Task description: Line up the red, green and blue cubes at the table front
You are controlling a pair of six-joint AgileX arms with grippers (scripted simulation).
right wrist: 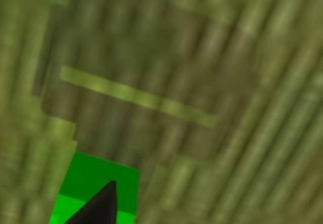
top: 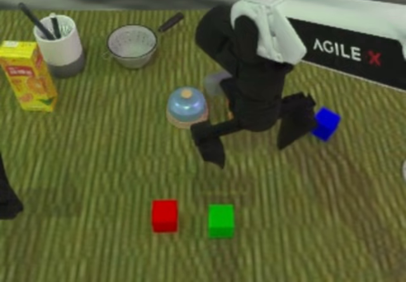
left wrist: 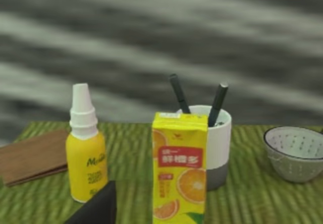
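**Two cubes at the table front, blue one waits to the right**

The red cube (top: 165, 215) and the green cube (top: 221, 220) sit side by side near the front edge of the table (top: 95, 167), a small gap between them, red on the left. The blue cube (top: 325, 123) lies well apart, farther back toward the right edge, just beside one black finger of the right gripper (top: 252, 139). That gripper hangs over the middle of the table with its fingers spread wide, released and holding nothing; its wrist view looks down on the olive mat with the green cube (right wrist: 96, 183) at the picture's edge behind a dark fingertip.

The left gripper (top: 7, 196) is parked at the table's left edge; whether its fingers are apart cannot be told.

Along the back edge stand a yellow juice carton (top: 26, 75), a white cup holding black pens (top: 59, 44) and a white colander (top: 132, 45). A domed call bell (top: 186, 106) sits near the centre. The left wrist view also shows a yellow squeeze bottle (left wrist: 86, 156) and a brown board (left wrist: 30, 156).
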